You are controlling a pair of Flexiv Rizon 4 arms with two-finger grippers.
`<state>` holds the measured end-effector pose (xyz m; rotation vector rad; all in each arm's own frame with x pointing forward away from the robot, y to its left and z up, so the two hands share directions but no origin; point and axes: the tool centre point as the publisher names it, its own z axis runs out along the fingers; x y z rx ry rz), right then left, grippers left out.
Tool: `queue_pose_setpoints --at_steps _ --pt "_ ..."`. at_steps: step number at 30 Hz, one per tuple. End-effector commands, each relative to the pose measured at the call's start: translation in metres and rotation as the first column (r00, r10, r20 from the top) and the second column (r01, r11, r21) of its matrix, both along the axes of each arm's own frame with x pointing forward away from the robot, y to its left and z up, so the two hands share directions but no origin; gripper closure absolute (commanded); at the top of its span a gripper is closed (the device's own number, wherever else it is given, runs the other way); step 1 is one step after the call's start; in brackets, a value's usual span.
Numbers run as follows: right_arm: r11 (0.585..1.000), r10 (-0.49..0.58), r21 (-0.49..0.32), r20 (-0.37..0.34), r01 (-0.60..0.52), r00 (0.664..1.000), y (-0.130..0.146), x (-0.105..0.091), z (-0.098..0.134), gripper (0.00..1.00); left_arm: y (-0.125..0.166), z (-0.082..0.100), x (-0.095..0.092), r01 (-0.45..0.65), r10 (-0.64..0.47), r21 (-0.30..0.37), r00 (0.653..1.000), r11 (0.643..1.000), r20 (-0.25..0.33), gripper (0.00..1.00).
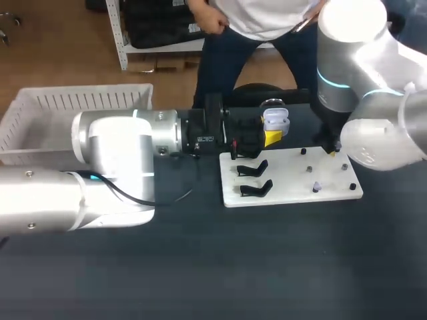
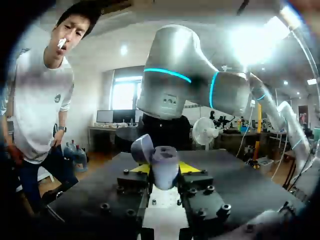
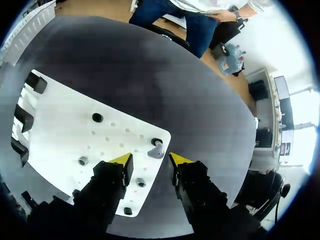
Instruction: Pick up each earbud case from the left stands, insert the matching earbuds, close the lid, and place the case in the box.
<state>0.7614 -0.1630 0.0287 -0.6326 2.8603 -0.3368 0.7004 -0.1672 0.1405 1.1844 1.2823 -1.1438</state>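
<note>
An earbud case (image 2: 165, 166), its lid raised, is pinched between the two fingers of the left gripper (image 2: 165, 171) and held above the table. The fingers of the right gripper (image 3: 150, 161) are spread. A grey earbud (image 3: 157, 149) is seated at the corner of the white board (image 3: 60, 135), just ahead of the gap between them, touched by neither tip. Black stands (image 3: 22, 117) are lined along the board's opposite edge. The white box (image 1: 73, 107) is set well to the left of the left gripper.

Pale lilac case (image 1: 275, 122), white board (image 1: 288, 191), black stands (image 1: 256, 189), dark table (image 1: 267, 267).
</note>
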Motion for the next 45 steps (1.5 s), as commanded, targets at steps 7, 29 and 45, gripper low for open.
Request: queue_pose_setpoints --at_steps 7,29,45 --pt "1.0 -0.022 -0.008 0.008 0.022 1.0 0.0 0.007 -0.004 0.57 0.0 -0.002 -0.001 -0.006 0.006 -0.007 1.0 1.0 0.005 1.0" --pt "0.999 -0.046 -0.014 0.012 0.046 0.999 -0.003 0.011 -0.005 0.93 0.0 -0.002 -0.001 -0.006 0.006 -0.007 1.0 1.0 0.005 1.0" --pt "0.995 -0.09 -0.043 0.017 0.091 0.996 -0.003 -0.009 0.042 1.0 0.0 -0.002 -0.001 -0.006 0.006 -0.007 1.0 1.0 0.005 1.0"
